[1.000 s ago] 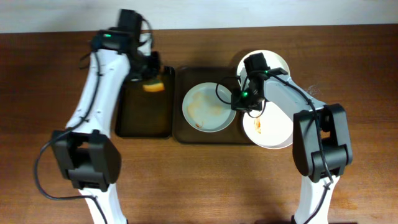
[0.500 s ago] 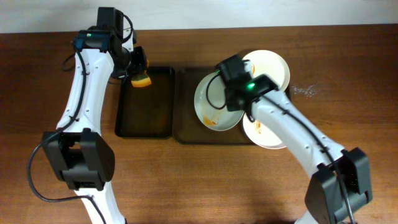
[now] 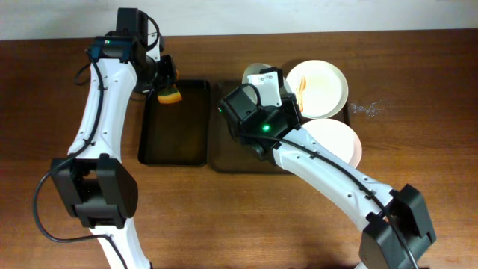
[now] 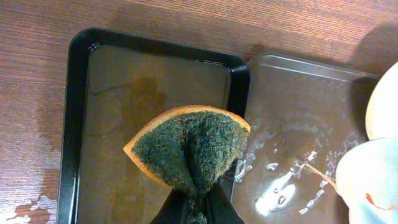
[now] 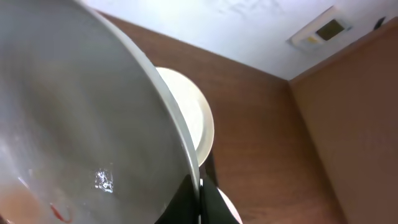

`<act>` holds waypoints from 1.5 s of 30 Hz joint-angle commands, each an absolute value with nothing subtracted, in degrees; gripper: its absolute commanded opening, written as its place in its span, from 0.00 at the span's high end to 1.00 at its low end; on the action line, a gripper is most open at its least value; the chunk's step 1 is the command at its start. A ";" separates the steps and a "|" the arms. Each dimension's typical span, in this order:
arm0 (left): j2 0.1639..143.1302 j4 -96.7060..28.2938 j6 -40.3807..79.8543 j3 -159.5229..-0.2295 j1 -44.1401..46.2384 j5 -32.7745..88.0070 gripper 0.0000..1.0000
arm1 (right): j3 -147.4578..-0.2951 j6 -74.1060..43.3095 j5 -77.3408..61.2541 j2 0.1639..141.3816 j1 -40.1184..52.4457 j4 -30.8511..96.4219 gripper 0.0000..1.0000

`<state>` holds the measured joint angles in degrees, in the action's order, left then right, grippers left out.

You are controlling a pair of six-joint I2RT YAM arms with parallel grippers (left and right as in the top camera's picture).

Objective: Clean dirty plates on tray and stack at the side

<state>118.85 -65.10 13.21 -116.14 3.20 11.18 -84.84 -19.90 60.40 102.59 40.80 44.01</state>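
My right gripper is shut on the rim of a white plate and holds it tilted on edge above the tray. In the overhead view only a part of this plate shows behind the right arm. A second plate with orange-red streaks lies at the tray's back right corner. A third plate lies at the tray's right edge. My left gripper is shut on the green and orange sponge above the black tray.
The narrow black tray lies left of the large tray and looks wet. The large tray's bare floor shows water drops. Wood tabletop surrounds both trays. A small smear lies on the table at the right.
My right gripper has lifted the plate off the tray and tipped it up toward the back. The left gripper moved left with the sponge, then held still.
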 commanded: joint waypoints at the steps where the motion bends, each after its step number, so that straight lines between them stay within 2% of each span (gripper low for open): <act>1: 118.17 -64.75 12.56 -116.40 2.94 12.05 1.00 | -85.17 -23.73 65.23 102.39 41.30 42.98 0.96; 9: 118.17 -64.29 12.78 -116.40 2.98 12.08 1.00 | -84.84 -29.54 62.06 103.26 41.21 42.70 0.96; 11: 118.17 -64.05 12.78 -116.40 2.98 12.08 1.00 | -84.73 -32.21 57.10 104.05 40.99 43.72 0.96; 16: 118.17 -64.05 12.80 -116.40 2.98 12.27 1.00 | -84.51 -41.08 33.17 106.54 36.69 45.43 0.96; 21: 118.17 -64.03 13.21 -116.40 2.98 12.27 1.00 | -84.40 -42.52 16.91 110.80 29.98 44.95 0.96; 24: 118.17 -63.88 13.21 -116.38 2.98 12.27 1.00 | -84.40 -42.52 10.41 114.65 27.77 44.71 0.96; 30: 118.17 -63.86 13.21 -116.40 2.98 12.27 1.00 | -84.40 -42.17 7.44 118.45 27.57 43.92 0.96; 31: 118.17 -63.83 13.21 -116.40 2.98 12.27 1.00 | -84.40 -40.64 7.44 118.45 27.55 43.86 0.94; 34: 118.17 -63.64 13.21 -116.40 3.01 12.27 1.00 | -84.55 -31.42 3.49 118.32 25.91 42.17 0.67; 36: 118.17 -63.64 13.21 -116.40 3.01 12.27 1.00 | -84.55 -23.31 -3.11 118.34 23.07 40.60 0.57; 41: 118.17 -62.39 13.19 -116.38 4.19 12.25 1.00 | -84.53 -6.50 -13.54 118.63 15.73 37.80 0.55; 45: 118.17 -61.52 13.19 -116.38 5.78 12.23 1.00 | -84.53 2.76 -17.89 118.78 14.98 37.19 0.56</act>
